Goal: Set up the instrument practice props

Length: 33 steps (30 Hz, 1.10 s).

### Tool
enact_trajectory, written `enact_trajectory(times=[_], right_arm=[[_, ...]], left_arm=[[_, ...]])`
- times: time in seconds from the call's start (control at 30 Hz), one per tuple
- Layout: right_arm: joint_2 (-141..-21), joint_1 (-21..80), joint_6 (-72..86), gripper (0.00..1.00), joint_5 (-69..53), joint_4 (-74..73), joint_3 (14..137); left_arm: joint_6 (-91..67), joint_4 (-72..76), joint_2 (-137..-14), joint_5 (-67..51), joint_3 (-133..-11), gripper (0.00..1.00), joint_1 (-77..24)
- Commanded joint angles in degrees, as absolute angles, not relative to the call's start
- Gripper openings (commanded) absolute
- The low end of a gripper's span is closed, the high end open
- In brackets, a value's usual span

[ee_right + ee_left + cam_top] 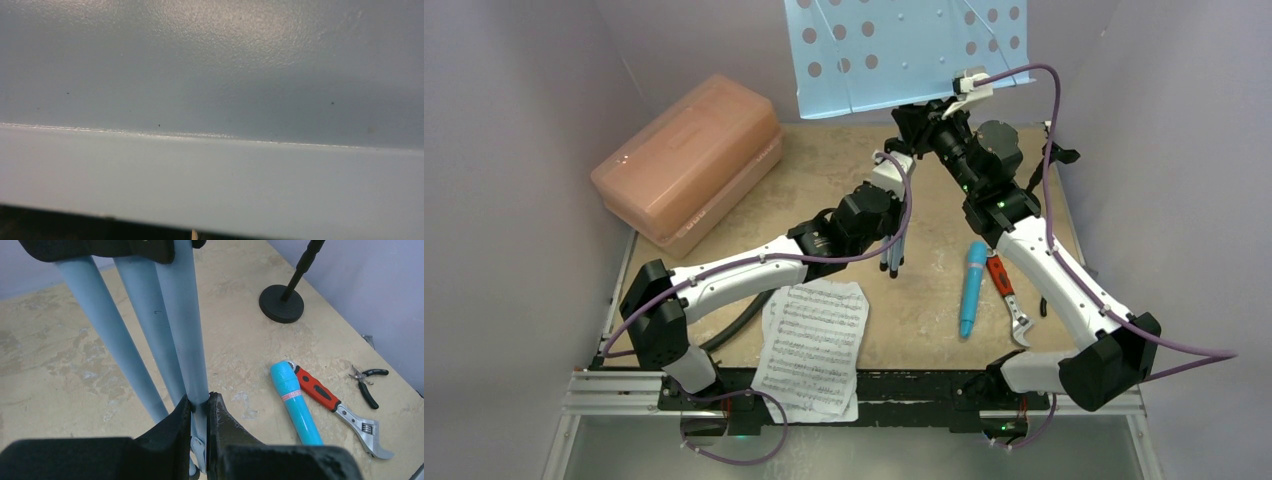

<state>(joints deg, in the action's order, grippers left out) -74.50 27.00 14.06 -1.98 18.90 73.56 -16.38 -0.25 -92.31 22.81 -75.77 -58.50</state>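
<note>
L arm [744, 268] + R arm [1064, 285]: white shells, blk joint housings, purple cables [1049, 130], green LEDs [1001, 206], L gripper [200, 407] matte blk, alu base rail [614, 385]

The beige table [924, 300] carries a pink case [689, 160], sheet-music pages [814, 345], turquoise microphone [972, 290], red-handled wrench [1009, 300], pliers [367, 385], mic stand [281, 302]

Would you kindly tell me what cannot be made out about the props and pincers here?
Music stand top: cut off by the overhead view's upper edge.
Right pincer grip: the right wrist view shows only blue panel; overhead it is too small.
Mic stand top: cut off by the left wrist view's upper edge.
</note>
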Motion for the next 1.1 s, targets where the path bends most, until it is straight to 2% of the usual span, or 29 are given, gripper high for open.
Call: enact_trajectory(times=[0.0, 0.4, 0.67, 1.07], right_arm=[[-66.77, 27.41, 14.88, 0.0, -4.99, 49.78, 78.64], [-67.27, 27.38, 14.17, 0.0, -5.9, 52.94, 79.21], [-67.57, 27.42, 16.12, 0.0, -15.35, 60.52, 73.03], [-61.72, 27.42, 11.97, 0.0, -19.53, 63.18, 60.57]], left_arm=[[-13.01, -7.1, -92.76, 22.01, -74.6, 0.0, -58.37], [-12.75, -7.86, -93.05, 24.71, -72.24, 0.0, -58.34], [-12.63, -7.8, -93.76, 30.89, -70.32, 0.0, -58.42], [-13.22, -5.16, -94.48, 33.86, -66.96, 0.0, -58.41]])
